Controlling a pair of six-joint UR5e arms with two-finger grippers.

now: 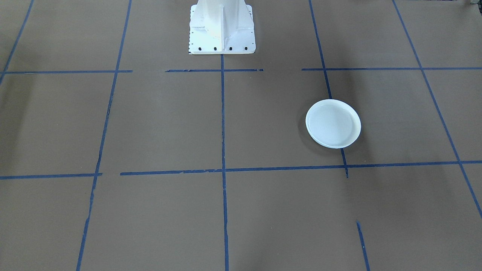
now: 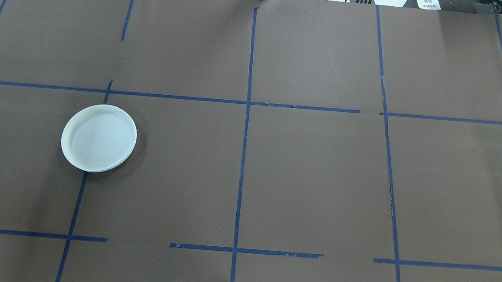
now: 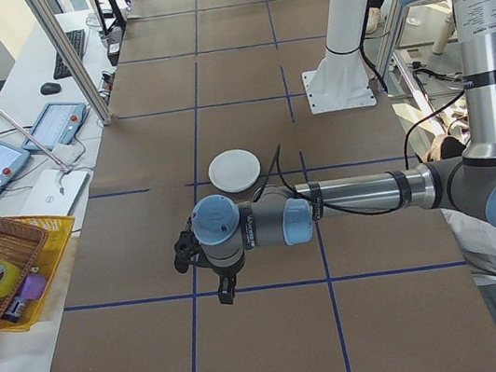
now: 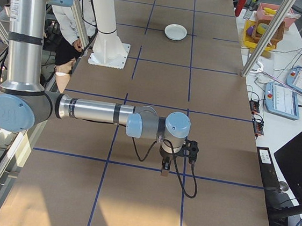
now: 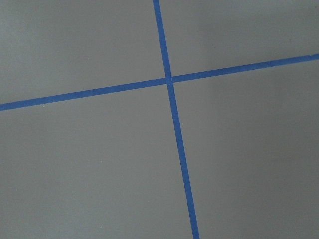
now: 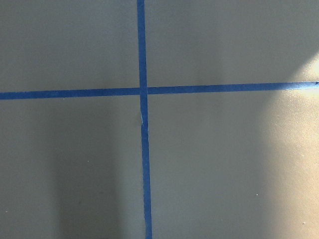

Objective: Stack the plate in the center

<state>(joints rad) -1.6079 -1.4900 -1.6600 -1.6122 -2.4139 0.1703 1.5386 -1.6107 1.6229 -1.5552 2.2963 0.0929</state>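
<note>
A round pale bluish-white plate (image 1: 333,123) (image 2: 99,138) lies on the brown paper, on a blue tape line on the robot's left side. No further rims show under its edge. It is also visible in both side views as a small plate (image 3: 234,169) (image 4: 176,31). My left gripper (image 3: 226,293) hangs over a tape crossing, nearer the table's end than the plate. My right gripper (image 4: 165,170) hangs over the far opposite end. Neither shows whether it is open or shut. Both wrist views show only paper and tape.
The white robot pedestal (image 1: 222,30) stands at the table's middle edge. Off the table are a wicker basket on a yellow tray (image 3: 2,272), teach pendants (image 4: 282,100), aluminium posts (image 3: 67,54) and a person (image 4: 68,29) behind the pedestal.
</note>
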